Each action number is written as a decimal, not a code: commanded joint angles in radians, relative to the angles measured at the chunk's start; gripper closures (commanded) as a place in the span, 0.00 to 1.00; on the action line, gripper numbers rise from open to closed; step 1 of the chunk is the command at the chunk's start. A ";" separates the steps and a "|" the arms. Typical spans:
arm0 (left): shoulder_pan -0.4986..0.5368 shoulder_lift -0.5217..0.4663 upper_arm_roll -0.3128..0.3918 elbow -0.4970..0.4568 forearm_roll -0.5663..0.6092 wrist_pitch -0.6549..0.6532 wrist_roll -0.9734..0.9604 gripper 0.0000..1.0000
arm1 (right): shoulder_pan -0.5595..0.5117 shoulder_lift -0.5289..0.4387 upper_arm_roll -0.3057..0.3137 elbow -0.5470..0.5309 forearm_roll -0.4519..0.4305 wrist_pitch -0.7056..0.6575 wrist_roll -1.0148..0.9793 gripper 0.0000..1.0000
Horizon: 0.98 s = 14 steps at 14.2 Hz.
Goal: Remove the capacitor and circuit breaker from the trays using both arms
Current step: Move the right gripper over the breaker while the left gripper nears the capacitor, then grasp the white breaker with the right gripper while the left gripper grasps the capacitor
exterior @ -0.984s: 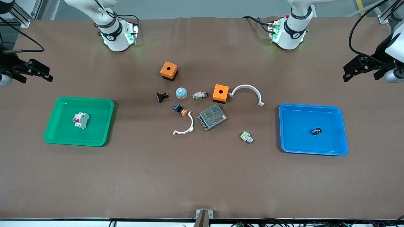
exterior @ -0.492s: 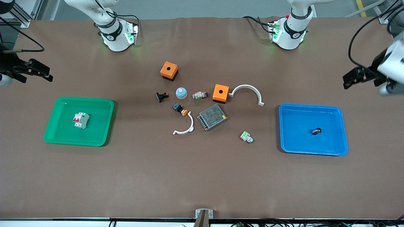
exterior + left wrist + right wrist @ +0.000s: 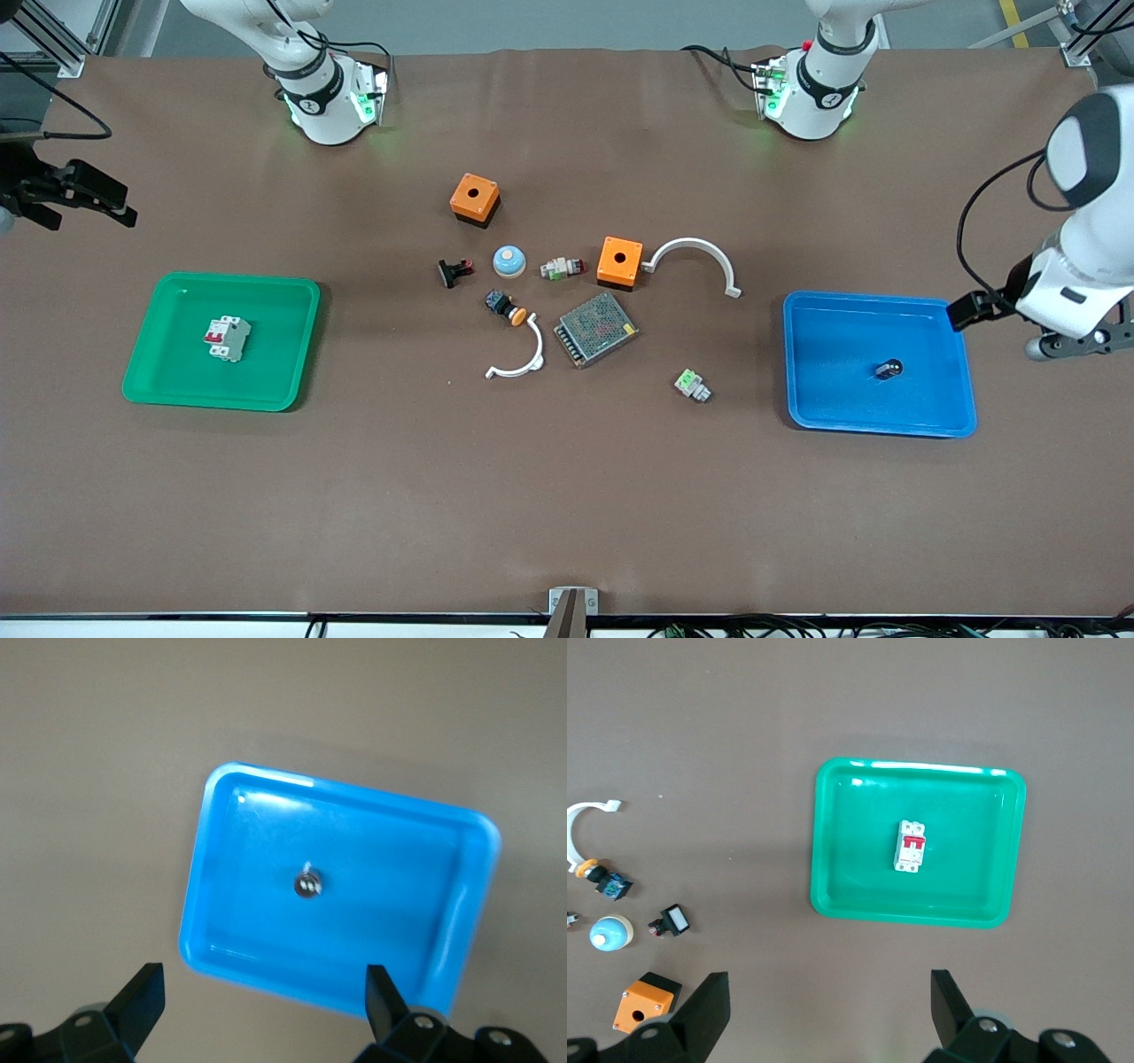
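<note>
Green tray (image 3: pixel 177 377): lies on the desk (image 3: pixel 567 496) at the right arm's end, below the right tool.
Right tool (image 3: pixel 84 197): up in the air over the bare desk just beside the green tray, its fingers (image 3: pixel 709 1005) spread apart and holding nothing.
Breaker (image 3: pixel 228 338): flat in the middle of the green tray, red levers up, well apart from the right tool; also seen in the right wrist view (image 3: pixel 912 846).
Middle clutter: two orange boxes (image 3: pixel 475 198), a blue-topped button (image 3: pixel 509 260), a small black-and-red switch (image 3: pixel 454 272), a black button with an orange cap (image 3: pixel 506 307), two white curved pieces (image 3: pixel 695 260) and a metal mesh box (image 3: pixel 596 329), all well apart from both tools.
Blue tray (image 3: pixel 815 403): on the desk at the left arm's end, under the left tool.
Capacitor (image 3: pixel 889 368): alone in the blue tray near its middle, shiny end showing in the left wrist view (image 3: pixel 308 883), clear of the left tool.
Left tool (image 3: pixel 262 997): above the edge of the blue tray, its fingers (image 3: pixel 142 999) wide apart and empty.
</note>
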 commanded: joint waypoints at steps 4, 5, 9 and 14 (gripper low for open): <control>0.051 0.187 -0.009 -0.119 0.002 0.335 -0.023 0.00 | -0.097 0.275 0.004 0.094 -0.010 0.071 -0.015 0.00; 0.047 0.217 -0.009 -0.118 -0.019 0.369 -0.045 0.01 | -0.115 0.288 0.004 0.082 -0.011 0.093 -0.017 0.00; 0.037 0.291 -0.016 -0.107 -0.029 0.423 -0.068 0.07 | -0.146 0.297 0.005 -0.137 -0.002 0.354 -0.015 0.00; 0.041 0.346 -0.016 -0.103 -0.029 0.434 -0.067 0.27 | -0.152 0.337 0.005 -0.460 0.001 0.825 -0.015 0.00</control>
